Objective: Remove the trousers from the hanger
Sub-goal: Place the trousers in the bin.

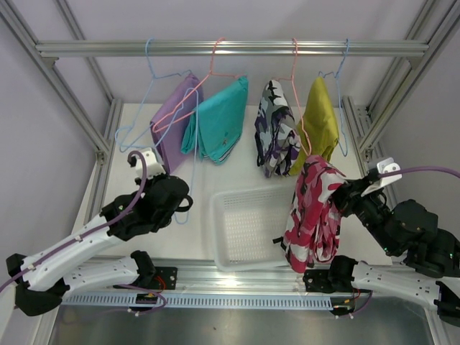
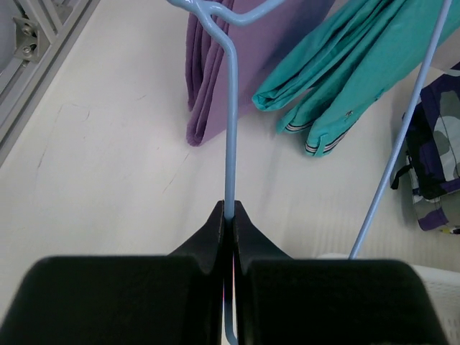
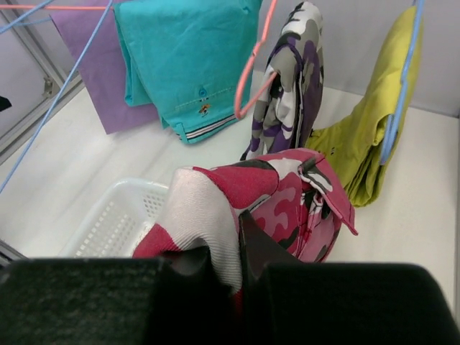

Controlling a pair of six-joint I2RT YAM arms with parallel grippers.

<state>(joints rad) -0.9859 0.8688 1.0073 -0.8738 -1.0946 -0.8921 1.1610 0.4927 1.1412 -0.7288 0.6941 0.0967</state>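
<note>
pink trousers (image 1: pixel 313 219) in right tool (image 3: pixel 226 248), seemingly unhung

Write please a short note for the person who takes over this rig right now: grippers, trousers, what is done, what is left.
Left gripper: shut on the wire of the light blue hanger.
Right gripper: shut on the pink camouflage trousers, which dangle at the right edge of the white basket.
Hanging under the rail: lilac trousers, teal trousers, purple camouflage trousers, mustard trousers.
Done: the pink pair looks free of any hanger.
Left: release it, probably into the basket, then take off the other four.
</note>
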